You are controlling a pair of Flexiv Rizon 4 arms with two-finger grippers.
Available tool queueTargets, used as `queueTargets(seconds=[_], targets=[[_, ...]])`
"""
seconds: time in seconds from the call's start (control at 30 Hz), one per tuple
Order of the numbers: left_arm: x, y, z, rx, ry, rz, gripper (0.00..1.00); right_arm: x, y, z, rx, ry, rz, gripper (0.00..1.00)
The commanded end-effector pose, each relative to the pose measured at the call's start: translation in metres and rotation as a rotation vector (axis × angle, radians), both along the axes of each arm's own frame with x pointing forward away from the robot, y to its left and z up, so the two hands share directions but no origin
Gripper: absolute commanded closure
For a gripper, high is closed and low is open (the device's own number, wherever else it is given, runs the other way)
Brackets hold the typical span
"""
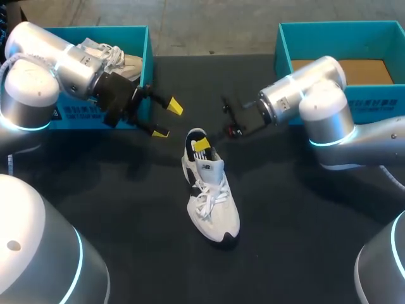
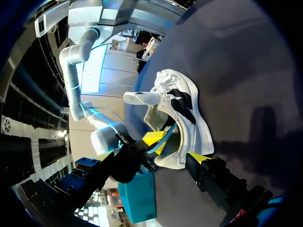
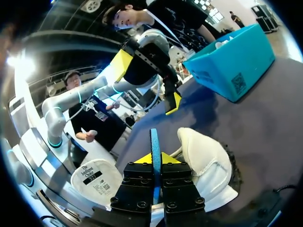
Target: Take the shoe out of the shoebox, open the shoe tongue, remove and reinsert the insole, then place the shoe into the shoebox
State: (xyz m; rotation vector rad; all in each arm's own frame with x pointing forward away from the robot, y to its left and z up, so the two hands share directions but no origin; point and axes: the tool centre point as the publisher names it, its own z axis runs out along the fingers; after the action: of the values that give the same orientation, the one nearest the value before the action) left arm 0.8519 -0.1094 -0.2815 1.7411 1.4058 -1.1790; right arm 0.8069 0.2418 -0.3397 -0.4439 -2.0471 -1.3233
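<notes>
Right tool (image 3: pixel 155 160) pinches the blue insole (image 3: pixel 155 139) at the shoe (image 1: pixel 212 202) on the black table (image 1: pixel 304 228); left tool (image 1: pixel 167 120) gapes wide.

**Operator:** Where is the shoe (image 1: pixel 212 193) lying?

**Technician:** It is lying at the middle of the table (image 1: pixel 304 240), toe toward the robot.

**Operator:** And the boxes?

**Technician:** The left shoebox (image 1: pixel 147 60) is sitting far left, holding a second shoe (image 1: pixel 120 58). The right shoebox (image 1: pixel 285 44) is sitting far right. The left gripper (image 1: pixel 163 119) is hanging between the left shoebox and the heel. The right gripper (image 1: pixel 202 144) is sitting at the heel, clamping the insole (image 3: pixel 155 151).
</notes>
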Motion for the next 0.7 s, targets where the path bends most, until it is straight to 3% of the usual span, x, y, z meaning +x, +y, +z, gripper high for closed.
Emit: queueTargets(seconds=[0.03, 0.47, 0.53, 0.7], targets=[[-0.002, -0.001, 0.000, 0.000, -0.003, 0.003, 0.00, -0.009, 0.001, -0.007, -0.008, 0.018, -0.005, 1.00], [-0.002, -0.002, -0.001, -0.003, -0.001, -0.007, 0.00, -0.021, 0.004, -0.014, -0.030, 0.047, -0.002, 1.00], [-0.002, -0.002, -0.001, -0.004, -0.001, -0.008, 0.00, -0.021, 0.004, -0.010, -0.034, 0.036, -0.009, 0.76], [-0.003, 0.000, -0.001, -0.007, 0.000, -0.009, 0.00, -0.017, 0.005, -0.001, -0.045, -0.002, -0.024, 0.69]])
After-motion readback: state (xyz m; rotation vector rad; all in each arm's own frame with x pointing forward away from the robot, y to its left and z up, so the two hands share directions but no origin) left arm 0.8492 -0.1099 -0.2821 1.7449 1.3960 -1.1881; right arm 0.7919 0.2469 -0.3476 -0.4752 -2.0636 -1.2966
